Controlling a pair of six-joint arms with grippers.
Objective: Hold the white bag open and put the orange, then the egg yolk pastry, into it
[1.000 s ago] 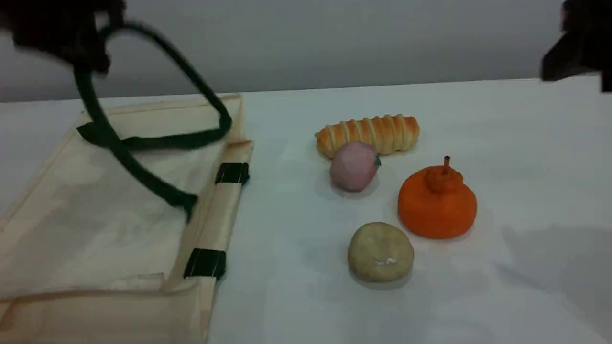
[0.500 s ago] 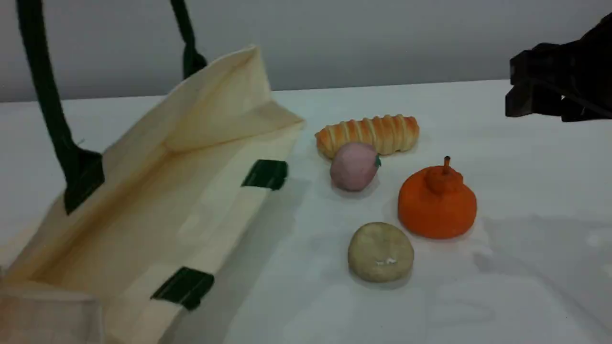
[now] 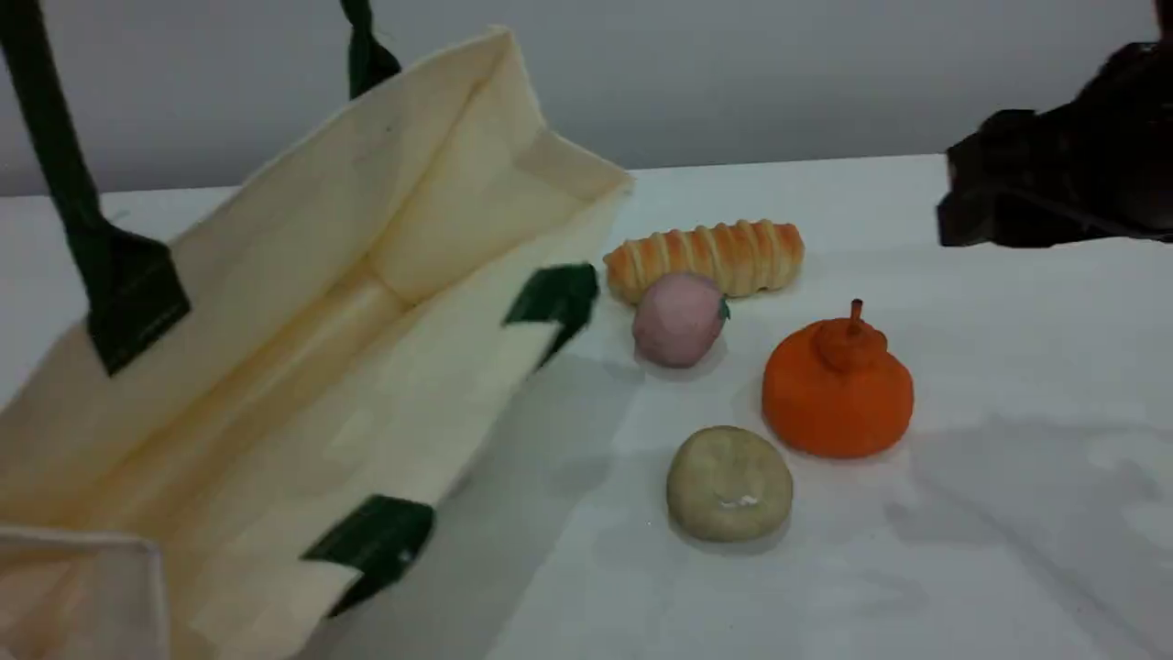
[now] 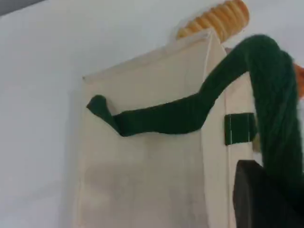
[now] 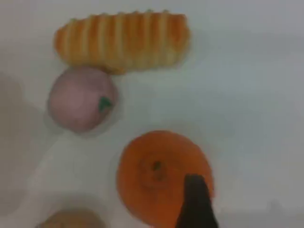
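The white bag (image 3: 302,367) stood lifted and tilted at the left of the table (image 3: 1008,550), its mouth gaping toward the food items, one side wall raised and the other sagging low. Its dark green handle (image 4: 190,114) ran up from the cloth to the left gripper (image 4: 266,199), which was clamped on the strap; in the left wrist view the strap passed over the dark fingertip (image 4: 251,190) at the lower right, with the bag hanging directly below the gripper. In the scene view the left gripper itself was out of frame above the bag.

The orange (image 3: 837,385) sat on the table well apart from the bag. In the right wrist view it lay below and to the left of the right gripper (image 5: 194,204), whose fingertip overlapped the fruit's lower right edge; no contact could be confirmed. The right gripper (image 3: 1054,183) hung above the table, behind and to the right of the orange, jaws spread and holding nothing.

The egg yolk pastry (image 3: 729,483) rested on the table beside the orange, below and left of the right gripper. A pink fruit (image 3: 679,319) and a striped bread roll (image 3: 704,257) lay touching each other, ahead and to the left of that gripper.
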